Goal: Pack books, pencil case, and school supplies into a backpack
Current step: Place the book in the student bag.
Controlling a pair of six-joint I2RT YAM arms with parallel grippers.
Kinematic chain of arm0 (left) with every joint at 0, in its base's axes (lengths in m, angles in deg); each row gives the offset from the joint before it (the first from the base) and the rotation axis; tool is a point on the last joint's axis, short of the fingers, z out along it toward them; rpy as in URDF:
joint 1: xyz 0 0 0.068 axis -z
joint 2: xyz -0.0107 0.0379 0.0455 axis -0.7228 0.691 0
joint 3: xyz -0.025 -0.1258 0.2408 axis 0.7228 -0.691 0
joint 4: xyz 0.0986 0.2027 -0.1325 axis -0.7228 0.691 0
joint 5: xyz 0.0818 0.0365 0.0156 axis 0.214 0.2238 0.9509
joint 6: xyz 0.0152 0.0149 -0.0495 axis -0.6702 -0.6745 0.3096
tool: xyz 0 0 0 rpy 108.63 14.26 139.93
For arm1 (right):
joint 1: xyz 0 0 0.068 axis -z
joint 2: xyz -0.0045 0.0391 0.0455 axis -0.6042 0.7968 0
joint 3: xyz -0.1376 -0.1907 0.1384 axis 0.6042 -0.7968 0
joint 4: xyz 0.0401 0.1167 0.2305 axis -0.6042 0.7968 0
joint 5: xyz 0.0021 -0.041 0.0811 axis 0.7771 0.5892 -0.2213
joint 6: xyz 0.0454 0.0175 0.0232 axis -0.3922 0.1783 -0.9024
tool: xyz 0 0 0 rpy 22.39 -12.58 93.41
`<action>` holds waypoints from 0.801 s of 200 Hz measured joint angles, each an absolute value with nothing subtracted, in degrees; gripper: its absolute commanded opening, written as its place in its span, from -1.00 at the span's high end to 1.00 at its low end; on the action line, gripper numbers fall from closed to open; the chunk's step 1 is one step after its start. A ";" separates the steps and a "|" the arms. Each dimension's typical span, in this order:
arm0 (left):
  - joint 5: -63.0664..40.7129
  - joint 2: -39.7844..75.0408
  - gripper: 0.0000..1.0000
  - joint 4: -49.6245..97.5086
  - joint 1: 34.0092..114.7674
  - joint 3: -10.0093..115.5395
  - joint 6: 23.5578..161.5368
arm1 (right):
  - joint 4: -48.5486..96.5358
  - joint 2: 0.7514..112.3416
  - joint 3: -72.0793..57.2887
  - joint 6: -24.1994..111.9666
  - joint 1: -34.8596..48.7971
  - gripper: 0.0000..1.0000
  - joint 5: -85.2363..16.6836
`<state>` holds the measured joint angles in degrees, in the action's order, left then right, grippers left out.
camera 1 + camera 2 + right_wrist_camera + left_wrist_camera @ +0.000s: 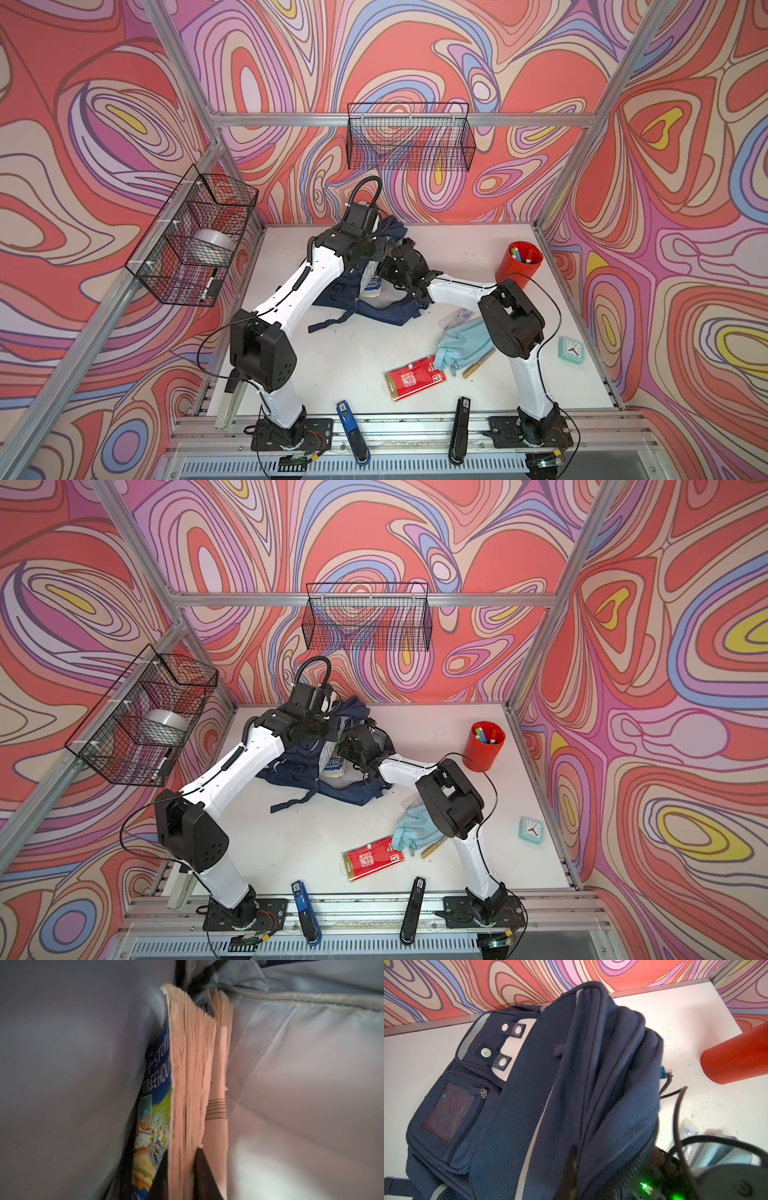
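The navy backpack (361,309) (332,793) (529,1095) lies at the back middle of the table with its mouth held open. My left gripper (384,232) (572,1169) is shut on a fold of its top fabric and holds it up. My right gripper (384,272) (180,1159) reaches inside the pale lining and is shut on the blue book (158,1084), pages outward. A second book (220,1059) stands right behind it. On the table near the right arm lie the light-blue pencil case (461,340), red packet (415,380), tan pen (478,365) and clear packet (457,318).
A red cup of markers (518,262) stands at the back right and a small mint clock (570,350) at the right edge. A blue stapler (351,432) and a black stapler (459,432) lie on the front rail. Wire baskets (409,137) hang on the walls.
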<state>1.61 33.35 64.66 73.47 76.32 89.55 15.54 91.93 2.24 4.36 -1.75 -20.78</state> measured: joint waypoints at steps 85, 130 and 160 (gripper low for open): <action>-2.43 33.33 1.00 64.50 72.44 76.32 91.49 | 2.18 102.27 8.16 -5.76 -5.48 1.00 -12.34; -2.37 32.72 1.00 64.55 72.11 76.30 91.49 | -0.38 103.51 8.91 -7.48 -5.94 0.16 -11.10; -2.63 31.91 1.00 64.53 71.41 75.67 91.47 | -2.52 103.14 8.03 -5.82 -5.59 0.00 -13.31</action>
<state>-2.63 31.91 64.53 71.41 75.67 91.47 -2.52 103.14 8.03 -5.82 -5.59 -13.31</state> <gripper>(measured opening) 0.052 0.480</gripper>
